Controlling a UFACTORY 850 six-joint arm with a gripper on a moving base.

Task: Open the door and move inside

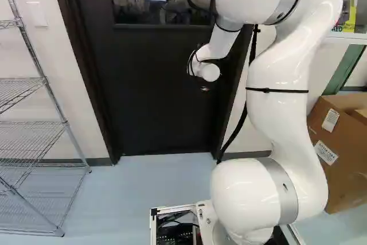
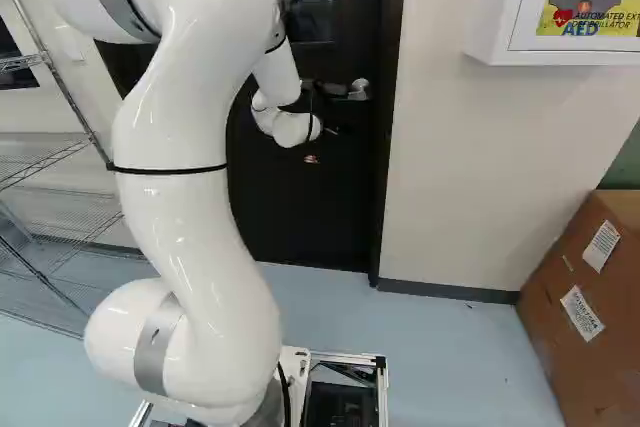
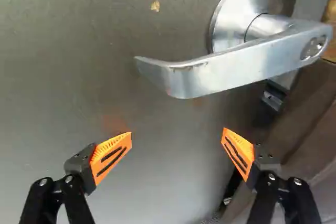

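The claw (image 3: 177, 131) gapes wide near the handle (image 3: 226, 73) (the door (image 1: 152, 96) looks shut), I'd guess to straddle and turn it.

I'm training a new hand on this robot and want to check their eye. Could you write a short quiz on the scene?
1. Where is the lever handle? A: gripped; B: ahead of the gripper, whose fingers stand apart; C: behind a box.
2. True or false: the door is swung wide open.
3. Fill in: in the left base view, the wire shelf stands to the ____ of the door.

Key: 1 B; 2 false; 3 left.
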